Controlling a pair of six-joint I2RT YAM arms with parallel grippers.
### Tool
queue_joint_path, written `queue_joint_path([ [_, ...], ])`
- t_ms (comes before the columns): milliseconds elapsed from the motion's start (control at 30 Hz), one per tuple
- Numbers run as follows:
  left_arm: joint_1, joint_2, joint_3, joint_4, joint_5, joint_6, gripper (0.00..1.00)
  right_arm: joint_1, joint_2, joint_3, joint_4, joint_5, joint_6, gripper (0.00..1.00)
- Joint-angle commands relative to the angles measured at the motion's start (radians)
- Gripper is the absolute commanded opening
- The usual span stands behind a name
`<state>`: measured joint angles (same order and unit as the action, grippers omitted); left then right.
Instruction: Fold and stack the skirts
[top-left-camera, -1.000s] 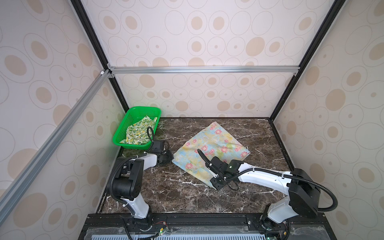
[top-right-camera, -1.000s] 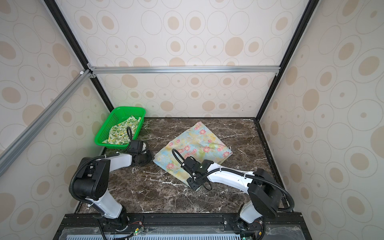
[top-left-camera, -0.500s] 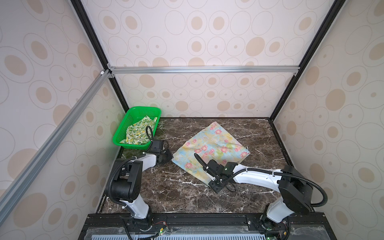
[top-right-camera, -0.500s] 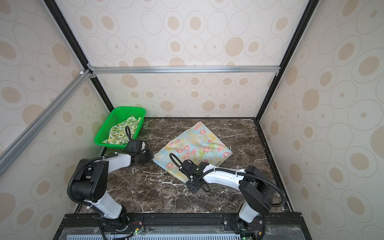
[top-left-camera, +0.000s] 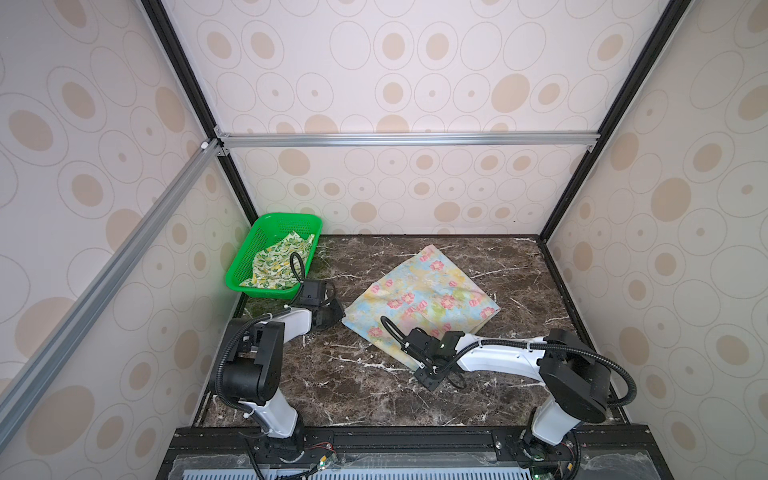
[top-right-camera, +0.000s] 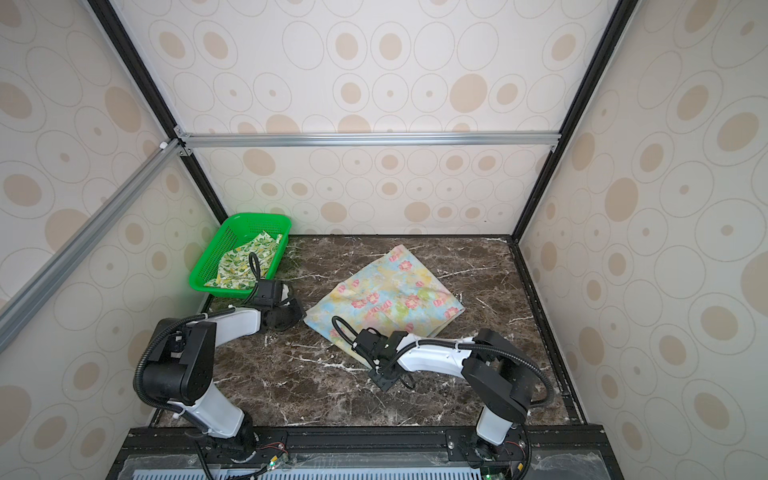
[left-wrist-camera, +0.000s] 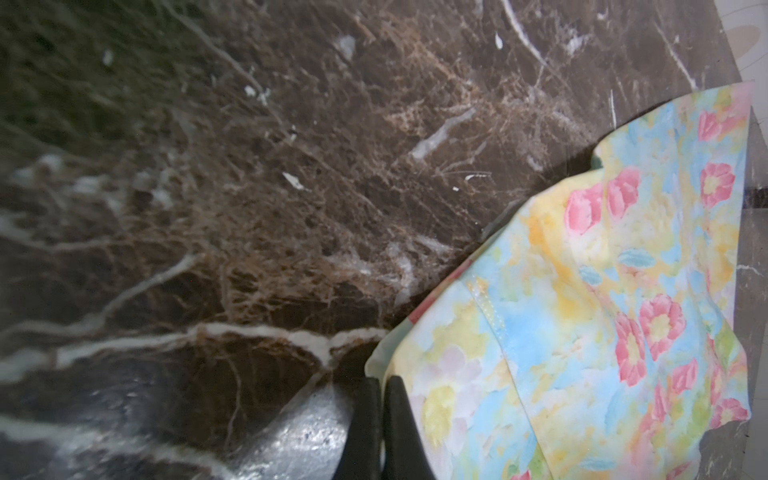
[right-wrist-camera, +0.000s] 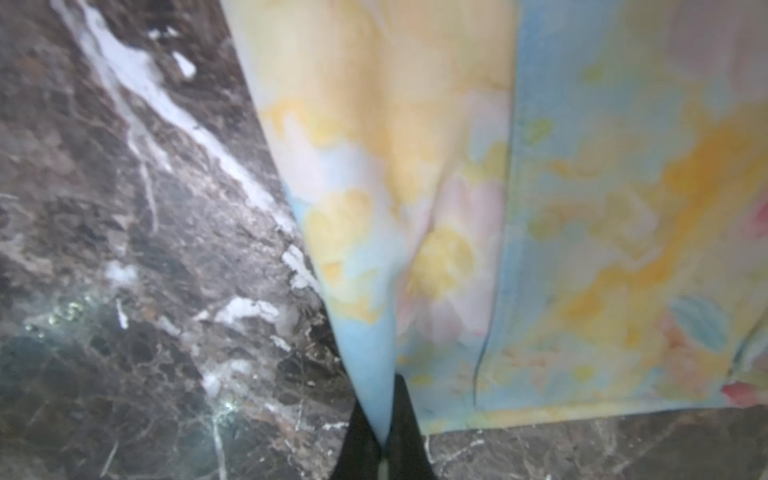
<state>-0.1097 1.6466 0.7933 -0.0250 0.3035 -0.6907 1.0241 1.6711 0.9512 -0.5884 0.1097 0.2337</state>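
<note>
Pastel floral skirt (top-left-camera: 424, 299): flat on the marble tabletop (top-left-camera: 332, 386), spread between the two sets of fingers. Right fingers (right-wrist-camera: 404, 424): spread a second ago, now pressed together on a raised pleat of its blue near edge. Left fingers (left-wrist-camera: 368, 424): unchanged, pinched shut on the skirt's nearest corner. Lemon skirt (top-left-camera: 276, 266): unmoved in the green basket (top-left-camera: 291, 217), just beyond the left fingers.

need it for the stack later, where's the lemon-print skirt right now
In both top views the lemon-print skirt lies crumpled inside the green mesh basket at the far left corner, just beyond the left gripper.
</note>
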Motion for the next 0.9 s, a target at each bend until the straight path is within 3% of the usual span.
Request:
queue_joint_path([
  [0,0.02,-0.044,0.011,-0.021,-0.03,0.017,0.0,0.012,-0.004,-0.005,-0.032,0.008,-0.009,0.0],
  [500,0.092,-0.277,0.13,-0.222,-0.12,0.067,0.0,0.023,-0.274,0.061,-0.133,-0.088,-0.031,0.0],
  [700,0.099,-0.38,0.128,-0.306,-0.158,0.1,0.0,0.083,-0.31,0.067,-0.138,-0.107,0.006,0.0],
  [867,0.101,-0.459,0.138,-0.397,-0.204,0.135,0.0,0.13,-0.303,0.076,-0.123,-0.189,0.033,0.0],
])
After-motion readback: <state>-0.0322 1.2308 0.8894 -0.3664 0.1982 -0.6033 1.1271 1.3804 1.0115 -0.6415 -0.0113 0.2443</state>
